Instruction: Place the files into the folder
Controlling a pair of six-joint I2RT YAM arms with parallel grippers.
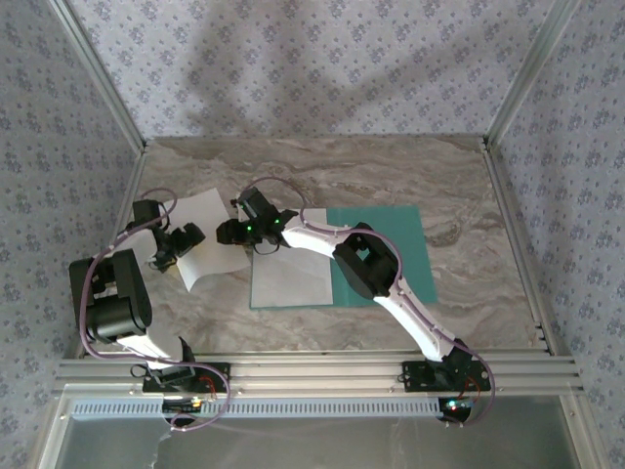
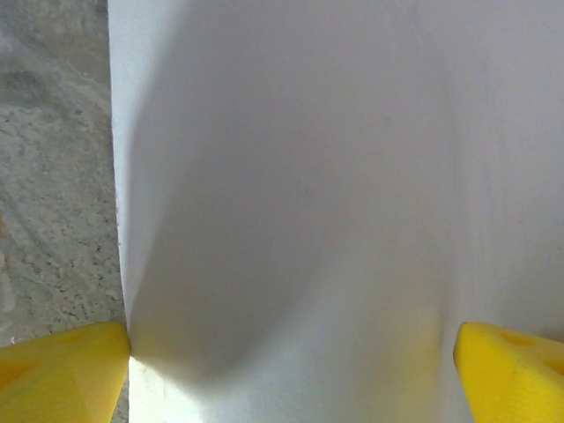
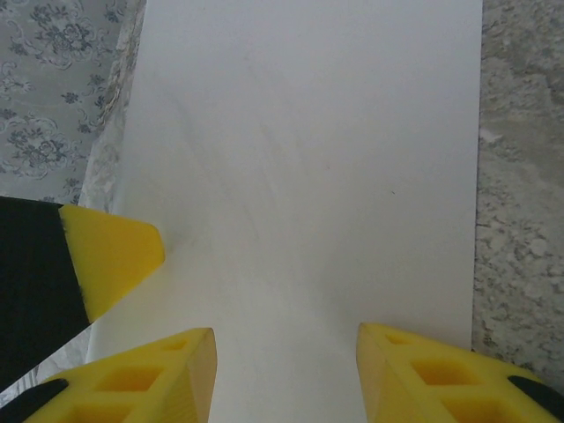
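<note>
The teal folder [image 1: 391, 256] lies open right of the table's middle. One white file [image 1: 291, 278] lies flat on its left half. A second white file [image 1: 207, 217] rests on the marble at the left, its surface bowed up. My left gripper [image 1: 176, 244] is at that sheet's left side. In the left wrist view its yellow fingers stand wide open [image 2: 291, 357], with the bulged file [image 2: 291, 176] spanning between them. My right gripper [image 1: 228, 233] reaches over the same sheet from the right. It is open [image 3: 284, 342] just above the file [image 3: 308, 159].
A yellow finger of the left gripper [image 3: 110, 256] sits close to my right fingers. Metal frame posts and patterned walls enclose the marble table [image 1: 469, 195]. The front rail [image 1: 312, 371] carries both arm bases.
</note>
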